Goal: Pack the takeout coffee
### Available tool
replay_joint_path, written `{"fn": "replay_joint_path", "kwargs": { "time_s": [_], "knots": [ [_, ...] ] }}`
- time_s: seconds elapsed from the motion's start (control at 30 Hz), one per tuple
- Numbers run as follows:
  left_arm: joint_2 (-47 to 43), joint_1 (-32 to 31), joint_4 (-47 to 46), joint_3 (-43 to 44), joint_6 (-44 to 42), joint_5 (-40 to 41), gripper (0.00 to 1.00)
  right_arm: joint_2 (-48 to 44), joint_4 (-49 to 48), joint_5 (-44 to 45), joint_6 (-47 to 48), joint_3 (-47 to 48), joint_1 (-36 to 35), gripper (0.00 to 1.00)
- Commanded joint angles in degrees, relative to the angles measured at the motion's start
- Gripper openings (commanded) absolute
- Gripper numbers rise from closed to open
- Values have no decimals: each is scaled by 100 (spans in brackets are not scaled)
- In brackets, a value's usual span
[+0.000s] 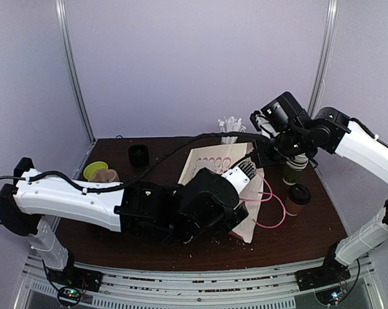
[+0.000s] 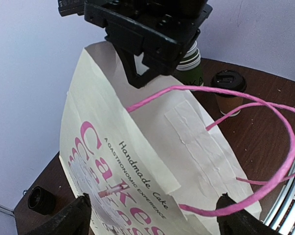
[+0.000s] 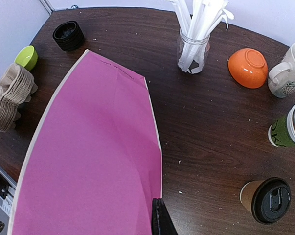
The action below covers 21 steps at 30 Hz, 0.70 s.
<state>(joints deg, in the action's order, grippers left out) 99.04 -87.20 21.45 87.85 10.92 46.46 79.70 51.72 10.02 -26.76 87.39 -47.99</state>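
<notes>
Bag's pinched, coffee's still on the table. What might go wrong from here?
The right pincer grips the paper bag only by its top edge; it may slip or tear. The loose pink handles could snag the open left pincer. The takeout coffee stands near those loops and might tip.

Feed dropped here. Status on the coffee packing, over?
Left claw open by bag. Right claw shut on bag rim. Coffee on table, unpacked. Cup stack beside it.

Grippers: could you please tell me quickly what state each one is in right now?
Left gripper: open, fingers either side of the cream paper bag with pink handles.
Right gripper: shut on that bag's top edge.
</notes>
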Motion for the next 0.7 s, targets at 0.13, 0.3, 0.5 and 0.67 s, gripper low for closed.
{"fn": "replay_joint_path", "kwargs": {
  "time_s": [0.13, 0.3, 0.5, 0.67],
  "knots": [
    [274, 19, -378, 404, -335, 586, 79, -311, -256, -199, -197, -223, 28, 0],
    [304, 19, -399, 467, -477, 637, 58, -376, -318, -273, -224, -296, 40, 0],
    [260, 19, -397, 495, -520, 579, 21, -385, -392, -381, -226, -335, 51, 0],
    [247, 19, -308, 570, -564, 747, 0, -456, -530, -587, -204, -338, 48, 11]
  ]
}}
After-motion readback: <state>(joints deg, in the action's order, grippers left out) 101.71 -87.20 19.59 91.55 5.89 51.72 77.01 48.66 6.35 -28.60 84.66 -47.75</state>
